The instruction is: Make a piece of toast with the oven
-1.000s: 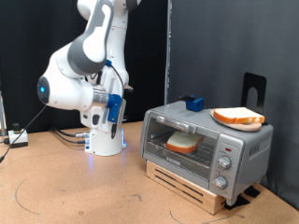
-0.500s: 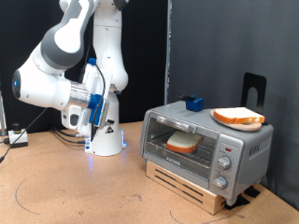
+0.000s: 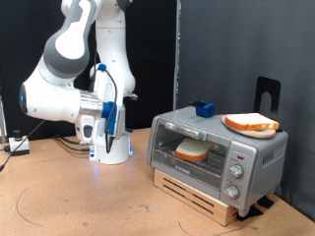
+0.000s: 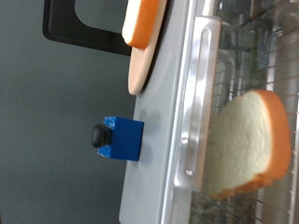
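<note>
The silver oven [image 3: 239,146] stands on a wooden pallet at the exterior view's right, its glass door shut. Behind the glass, the piece of toast [image 3: 192,149] lies on the rack, pale with an orange-brown crust. In the wrist view it shows through the door [image 4: 248,140], beside the grey bar handle [image 4: 194,103]. A second slice [image 3: 251,122] rests on a plate on the oven's roof. My gripper [image 3: 89,133] hangs at the exterior view's left, well apart from the oven and facing it. Its fingers do not show in the wrist view.
A small blue block [image 3: 204,108] [image 4: 120,138] sits on the oven's roof to the left of the plate [image 4: 142,65]. A black stand [image 3: 266,93] rises behind the oven. The robot base [image 3: 113,147] stands on the brown table, with cables and a small box [image 3: 18,145] at the far left.
The arm swung away from the oven toward the exterior view's left, then came back slightly right and lower. The oven door, both slices and the block have not moved.
</note>
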